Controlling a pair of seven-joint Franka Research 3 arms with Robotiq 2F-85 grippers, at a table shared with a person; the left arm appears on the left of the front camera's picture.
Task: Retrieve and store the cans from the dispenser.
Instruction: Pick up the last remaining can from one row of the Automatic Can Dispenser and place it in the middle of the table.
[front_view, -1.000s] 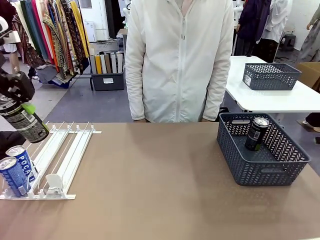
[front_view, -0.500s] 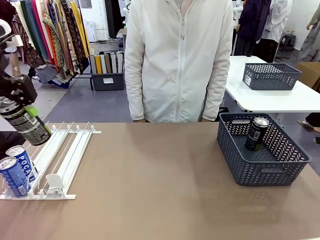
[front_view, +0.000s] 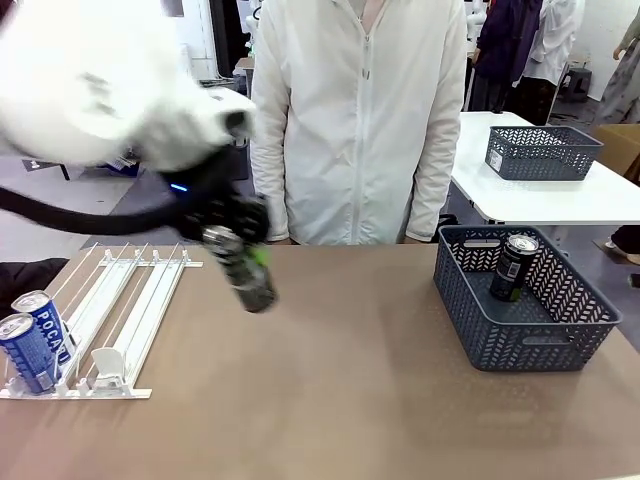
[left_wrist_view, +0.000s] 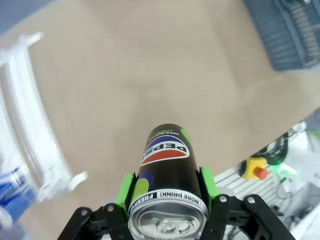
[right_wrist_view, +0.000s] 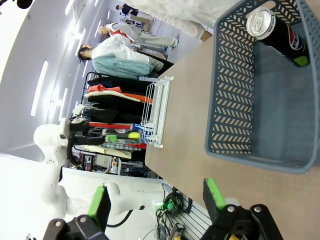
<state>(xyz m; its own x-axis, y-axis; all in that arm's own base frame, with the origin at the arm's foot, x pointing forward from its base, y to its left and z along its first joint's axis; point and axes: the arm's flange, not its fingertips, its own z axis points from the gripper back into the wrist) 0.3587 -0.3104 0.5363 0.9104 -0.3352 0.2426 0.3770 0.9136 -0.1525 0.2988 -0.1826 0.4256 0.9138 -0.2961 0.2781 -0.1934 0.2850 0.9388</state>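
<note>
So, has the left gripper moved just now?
Yes: holding the Pepsi can, the left gripper swung right across the dispenser, from its left side to beyond its right.

The left gripper (front_view: 247, 262) has swung its black can (front_view: 251, 284) away from the far left edge. It now hangs, motion-blurred, above the table (front_view: 350, 380) just right of the dispenser (front_view: 130, 310).

The left arm (front_view: 100, 90) is a white blur, and the left gripper (front_view: 245, 262) and its dark can (front_view: 255, 290) are smeared. At the worktop's left edge, the blue cans (left_wrist_view: 11, 187) are sharp. The grey basket (left_wrist_view: 295, 35) is wholly in view.
</note>
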